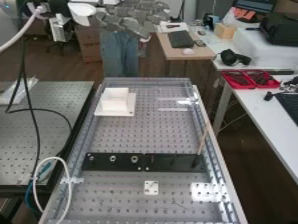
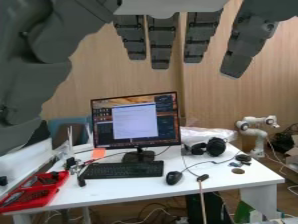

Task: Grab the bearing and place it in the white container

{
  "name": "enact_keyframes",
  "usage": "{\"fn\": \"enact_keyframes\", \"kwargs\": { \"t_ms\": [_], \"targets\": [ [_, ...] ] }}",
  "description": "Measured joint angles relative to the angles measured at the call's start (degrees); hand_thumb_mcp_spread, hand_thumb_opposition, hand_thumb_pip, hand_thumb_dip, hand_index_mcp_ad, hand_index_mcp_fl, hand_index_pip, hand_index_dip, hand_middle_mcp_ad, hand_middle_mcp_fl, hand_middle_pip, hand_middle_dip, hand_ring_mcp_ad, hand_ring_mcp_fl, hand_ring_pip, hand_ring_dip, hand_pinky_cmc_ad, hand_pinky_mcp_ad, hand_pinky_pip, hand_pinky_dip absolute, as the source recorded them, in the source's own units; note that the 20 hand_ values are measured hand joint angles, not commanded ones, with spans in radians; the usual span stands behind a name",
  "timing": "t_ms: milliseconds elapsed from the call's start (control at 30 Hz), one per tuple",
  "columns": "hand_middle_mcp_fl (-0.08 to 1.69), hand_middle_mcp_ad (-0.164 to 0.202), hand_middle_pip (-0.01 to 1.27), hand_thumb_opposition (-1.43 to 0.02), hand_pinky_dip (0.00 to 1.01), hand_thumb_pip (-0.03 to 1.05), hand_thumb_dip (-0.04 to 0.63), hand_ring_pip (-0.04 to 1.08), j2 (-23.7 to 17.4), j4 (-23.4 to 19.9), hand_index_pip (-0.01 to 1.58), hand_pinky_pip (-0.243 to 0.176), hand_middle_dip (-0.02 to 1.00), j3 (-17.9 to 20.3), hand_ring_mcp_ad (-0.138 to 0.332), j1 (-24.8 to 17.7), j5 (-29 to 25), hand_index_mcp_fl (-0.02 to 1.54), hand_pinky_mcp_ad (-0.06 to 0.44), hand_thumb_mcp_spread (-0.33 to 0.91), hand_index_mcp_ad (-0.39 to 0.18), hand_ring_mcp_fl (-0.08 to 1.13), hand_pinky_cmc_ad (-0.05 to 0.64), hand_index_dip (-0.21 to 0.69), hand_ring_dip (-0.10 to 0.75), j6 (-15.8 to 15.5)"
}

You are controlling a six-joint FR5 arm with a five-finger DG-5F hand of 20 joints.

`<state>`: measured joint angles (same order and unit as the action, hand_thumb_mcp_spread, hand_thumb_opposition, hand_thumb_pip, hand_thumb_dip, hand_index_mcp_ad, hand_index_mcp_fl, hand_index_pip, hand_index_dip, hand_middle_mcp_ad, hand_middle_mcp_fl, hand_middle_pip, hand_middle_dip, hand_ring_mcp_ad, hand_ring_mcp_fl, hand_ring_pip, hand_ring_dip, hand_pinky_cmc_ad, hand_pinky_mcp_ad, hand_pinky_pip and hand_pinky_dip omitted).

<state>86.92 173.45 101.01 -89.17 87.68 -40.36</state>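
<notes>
Bearing (image 1: 134, 159), by its look, sits on the black strip (image 1: 124, 162), presumably to stop it rolling, while the empty hand (image 1: 130, 21), fingers straight and spread, hangs high, away from the white container (image 1: 114, 100).

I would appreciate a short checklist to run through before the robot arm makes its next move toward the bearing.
1. Robot hand open and unloaded: ok, fingers extended, nothing held.
2. Ring-shaped parts on the black strip: ok, seated there.
3. Which of them is the bearing wanted: cannot tell.
4. Robot hand above the strip: not ok, it hangs high toward the far end of the bench.
5. White container in place: ok, on the bench, beyond the strip; its inside, cannot tell.
6. Approach clear of the thin stick by the strip's right end: cannot tell, probably worth watching.
</notes>
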Motion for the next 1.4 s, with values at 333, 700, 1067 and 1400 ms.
{"fn": "enact_keyframes", "kwargs": {
  "t_ms": [333,700,1067,1400],
  "targets": [
    [0.06,0.072,0.14,-0.68,0.3,0.38,0.049,0.11,-0.46,-1.5,0.08,-0.075,0.19,2.21,0.15,-0.21,-2.41,0.02,0.314,0.26,0.01,0.0,0.379,0.155,0.079,-0.53],
    [0.06,0.068,0.14,-0.71,0.31,0.46,0.093,0.11,0.63,-5.16,0.09,-0.075,0.19,6.73,0.147,1.12,-2.68,0.04,0.314,0.32,-0.012,0.0,0.393,0.15,0.079,-0.69],
    [0.06,0.065,0.14,-0.74,0.31,0.47,0.159,0.11,4.0,-11.36,0.1,-0.075,0.19,10.4,0.152,6.19,3.23,0.06,0.314,0.34,-0.052,0.0,0.393,0.152,0.082,1.63],
    [0.06,0.072,0.14,-0.74,0.27,0.48,0.19,0.1,7.88,-18.75,0.4,-0.073,0.19,13.86,0.154,11.24,8.3,0.13,0.314,0.38,-0.063,0.0,0.393,0.152,0.089,3.51]
  ]
}}
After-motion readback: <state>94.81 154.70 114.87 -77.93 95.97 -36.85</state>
